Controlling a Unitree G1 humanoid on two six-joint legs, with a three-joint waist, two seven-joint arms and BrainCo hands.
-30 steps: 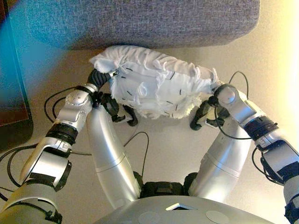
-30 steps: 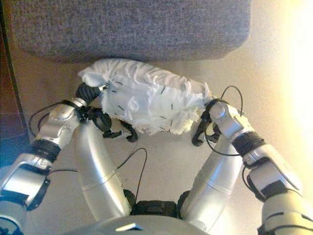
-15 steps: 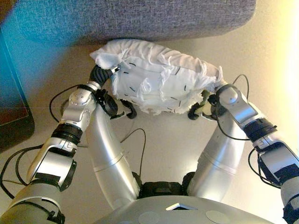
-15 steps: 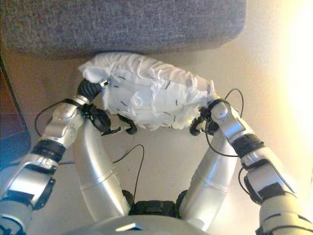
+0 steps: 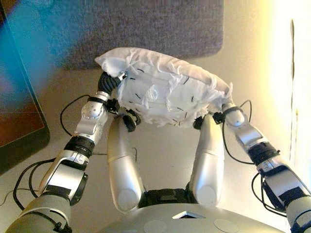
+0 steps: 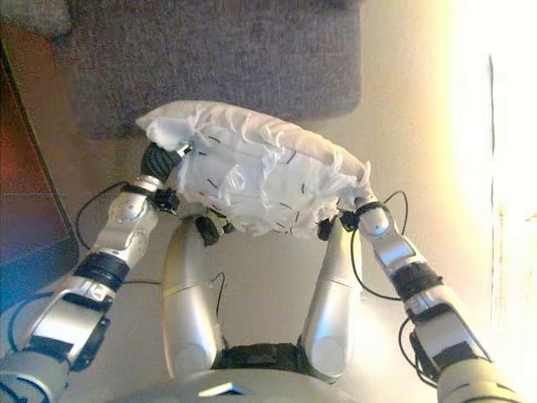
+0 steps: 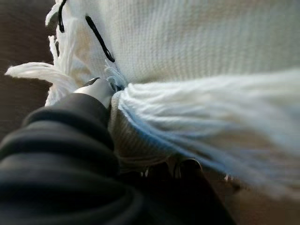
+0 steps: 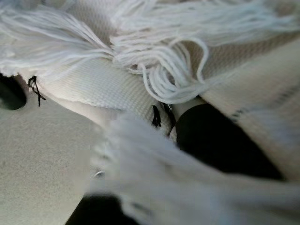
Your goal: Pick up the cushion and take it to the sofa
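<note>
Cushion point(image 5: 165, 90): white, tufted, black-flecked (fringed edges).

left hand point(image 5: 108, 82), right hand point(image 5: 219, 114), both raised

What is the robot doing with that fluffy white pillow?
The robot is carrying a white tasselled cushion between its two hands, up off the floor. Its left hand is at one end and its right hand is tucked under the other end. How the fingers sit is hidden by the fringe. The grey sofa is right in front of it, and the cushion is not on it yet.
</note>
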